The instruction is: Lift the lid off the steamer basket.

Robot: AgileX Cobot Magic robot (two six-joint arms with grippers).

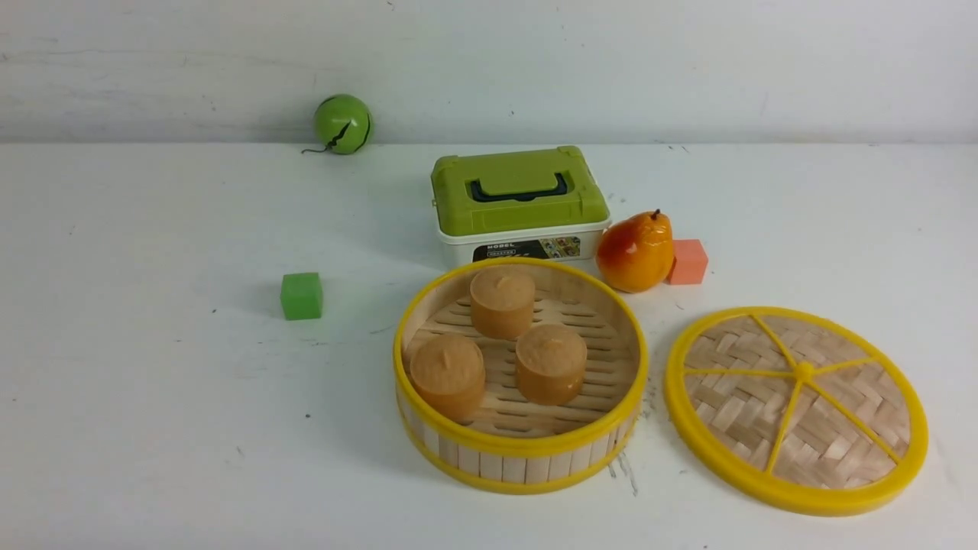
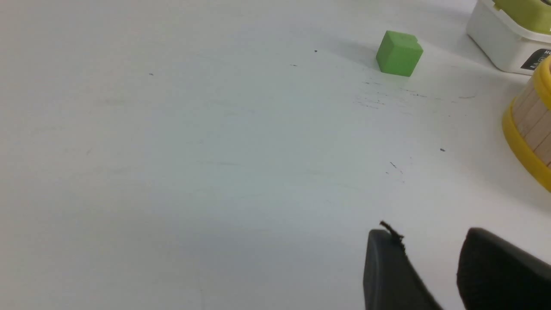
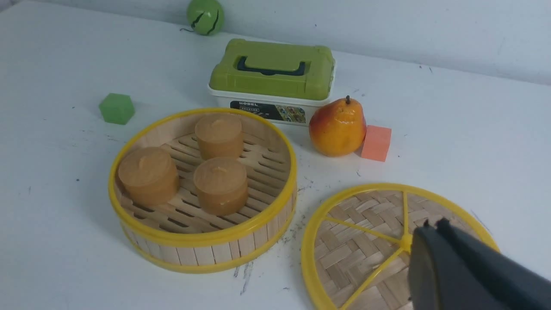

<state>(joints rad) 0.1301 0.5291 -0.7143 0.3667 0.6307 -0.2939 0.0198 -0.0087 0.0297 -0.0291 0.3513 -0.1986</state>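
Scuffed white table [image 1: 153,397], pale wall [image 1: 611,61] behind. Round woven-bamboo lid [image 1: 733,412] with yellow rim lay flat beside the uncovered slat-walled steamer basket [image 1: 519,466], not touching. The left gripper [image 2: 428,232] stood parted; the right gripper [image 3: 434,224] was pressed together.

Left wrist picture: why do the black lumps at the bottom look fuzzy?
Left wrist view: those are the left fingers, likely too close to the lens, so soft-edged; the green cube is crisper. Right wrist view: the right fingers blur likewise. Front view: even light, faint shadows.
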